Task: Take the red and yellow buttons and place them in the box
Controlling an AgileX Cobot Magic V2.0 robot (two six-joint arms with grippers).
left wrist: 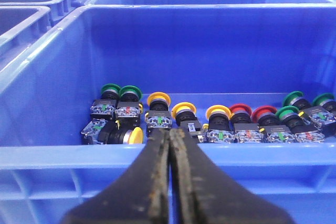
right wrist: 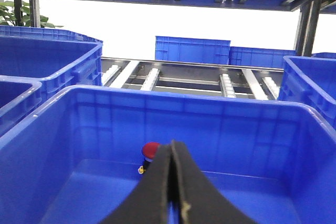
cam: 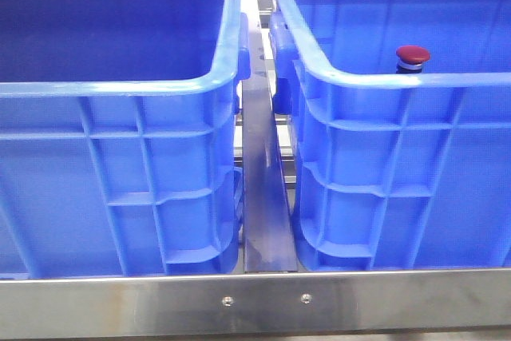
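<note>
In the left wrist view, a blue crate [left wrist: 63,153] holds a row of push buttons: several yellow buttons [left wrist: 158,99], two red buttons [left wrist: 240,111] and several green ones [left wrist: 129,92]. My left gripper [left wrist: 171,132] is shut and empty, over the crate's near rim. In the right wrist view, the box [right wrist: 210,100] holds one red button [right wrist: 149,151] near its far wall. My right gripper [right wrist: 171,144] is shut and empty, and partly hides that button. The front view shows the same red button [cam: 413,57] inside the right crate [cam: 415,80]. Neither gripper shows there.
In the front view the left crate [cam: 104,88] and right crate stand side by side with a metal rail [cam: 263,197] between them. A steel table edge [cam: 255,301] runs along the front. More blue crates [right wrist: 191,50] and roller racks [right wrist: 157,77] stand behind.
</note>
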